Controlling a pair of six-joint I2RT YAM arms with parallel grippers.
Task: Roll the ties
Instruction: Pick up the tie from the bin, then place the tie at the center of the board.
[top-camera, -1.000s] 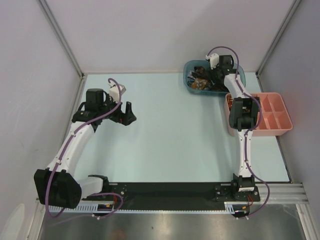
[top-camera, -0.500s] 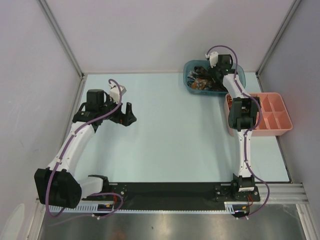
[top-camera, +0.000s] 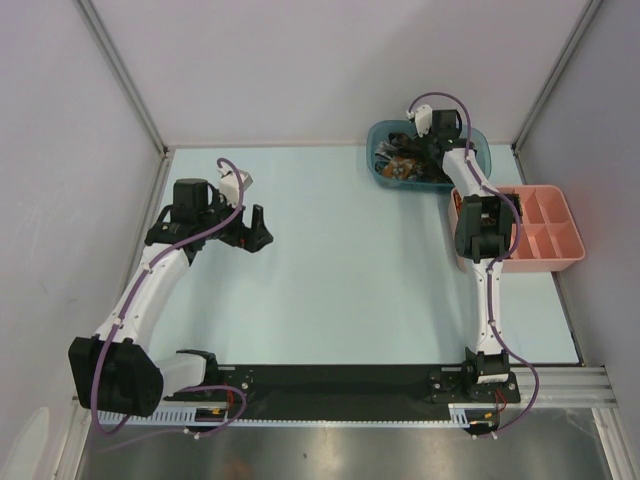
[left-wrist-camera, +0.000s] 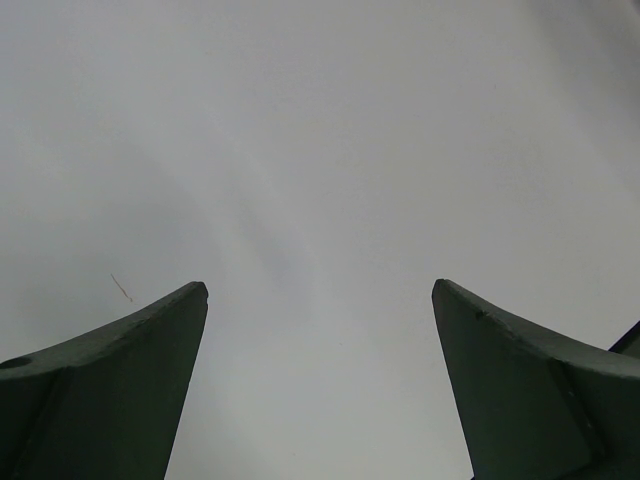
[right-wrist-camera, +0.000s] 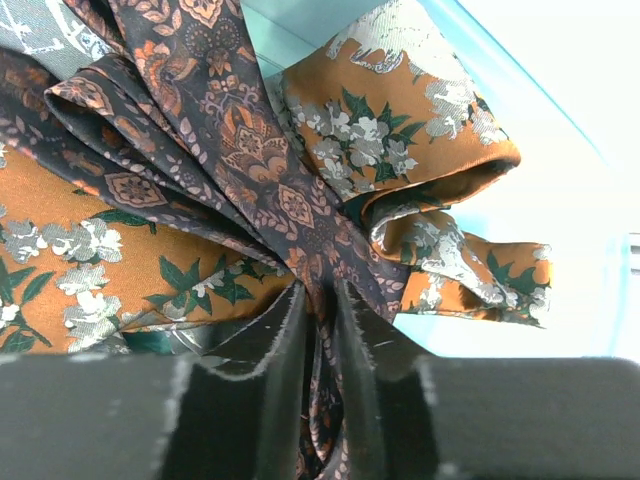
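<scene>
Several ties lie heaped in the blue tub (top-camera: 478, 158) at the back right. In the right wrist view a dark patterned tie (right-wrist-camera: 250, 150) is bunched between my right gripper (right-wrist-camera: 320, 300), whose fingers press on its folds. An orange tie with green leaves and white flowers (right-wrist-camera: 400, 130) lies under and beside it. In the top view my right gripper (top-camera: 425, 145) reaches down into the tub. My left gripper (top-camera: 253, 228) hovers over the left of the table, wide open (left-wrist-camera: 320, 290) with nothing between its fingers.
A pink compartment tray (top-camera: 572, 238) stands just right of the right arm, in front of the tub. Grey walls enclose the pale blue table (top-camera: 350, 280) on three sides. A black rail runs along the near edge.
My right gripper has narrowed onto the dark patterned tie inside the tub. The left arm has stayed where it was.
</scene>
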